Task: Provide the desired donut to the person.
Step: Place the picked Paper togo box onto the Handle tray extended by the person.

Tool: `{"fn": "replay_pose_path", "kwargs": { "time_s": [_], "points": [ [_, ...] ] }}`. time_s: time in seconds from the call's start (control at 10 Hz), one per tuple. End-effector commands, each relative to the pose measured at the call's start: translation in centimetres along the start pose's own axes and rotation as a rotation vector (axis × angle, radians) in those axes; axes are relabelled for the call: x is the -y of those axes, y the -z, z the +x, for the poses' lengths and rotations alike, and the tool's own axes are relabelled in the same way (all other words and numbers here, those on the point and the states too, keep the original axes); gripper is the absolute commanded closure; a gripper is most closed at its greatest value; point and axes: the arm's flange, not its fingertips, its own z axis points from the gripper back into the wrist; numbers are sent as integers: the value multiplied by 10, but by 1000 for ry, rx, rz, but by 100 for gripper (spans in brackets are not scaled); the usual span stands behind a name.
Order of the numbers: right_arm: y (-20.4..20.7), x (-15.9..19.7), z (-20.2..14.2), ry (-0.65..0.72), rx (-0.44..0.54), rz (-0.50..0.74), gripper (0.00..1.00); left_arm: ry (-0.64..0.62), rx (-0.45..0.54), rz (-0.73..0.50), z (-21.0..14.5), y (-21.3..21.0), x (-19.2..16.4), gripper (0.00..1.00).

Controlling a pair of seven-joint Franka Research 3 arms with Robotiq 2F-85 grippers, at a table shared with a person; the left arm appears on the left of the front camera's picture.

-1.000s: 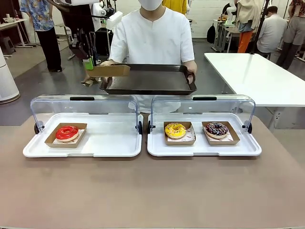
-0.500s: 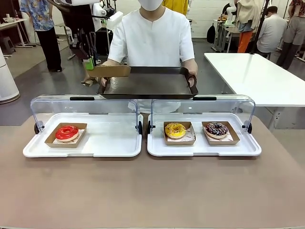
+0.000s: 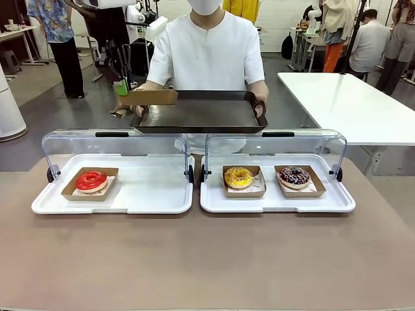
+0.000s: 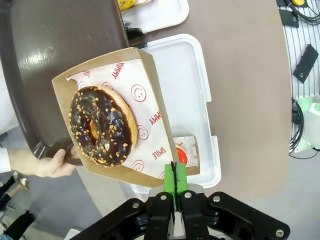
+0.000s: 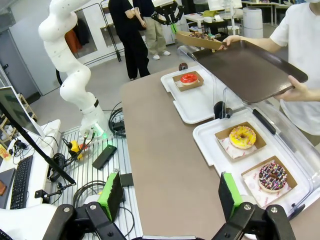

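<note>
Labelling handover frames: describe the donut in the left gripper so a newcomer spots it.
Find the dark tray the person holds. At its corner, the left gripper pinches a brown paper box holding the donut: chocolate glaze with nut crumbs, the only one off the white trays.

donut (image 4: 101, 125): dark chocolate, tan crumbs
liner paper (image 4: 127, 80): white, red smileys
box (image 4: 156, 131): kraft brown
tray (image 3: 201, 113): dark brown
table (image 3: 207, 259): taupe

Left hand (image 4: 174, 172) pinched shut, right hand (image 5: 171, 195) spread wide.
The white left arm (image 5: 70, 65) reaches high and far forward, green pads (image 4: 178, 175) pressed together; the right hand's fingers (image 5: 112, 192) stand well apart.
</note>
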Motion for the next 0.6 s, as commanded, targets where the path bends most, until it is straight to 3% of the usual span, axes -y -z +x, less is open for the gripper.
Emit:
{"fn": "replay_pose_path", "kwargs": {
  "time_s": [0.0,0.3,0.5],
  "points": [
    [0,1,0,-5,10,5,0,0,0,0,0,0,0,99],
    [0,1,0,-5,10,5,0,-1,-65,59,5,-28,-48,99],
    [0,1,0,-5,10,5,0,-23,-99,71,17,-21,-70,99]
  ]
}}
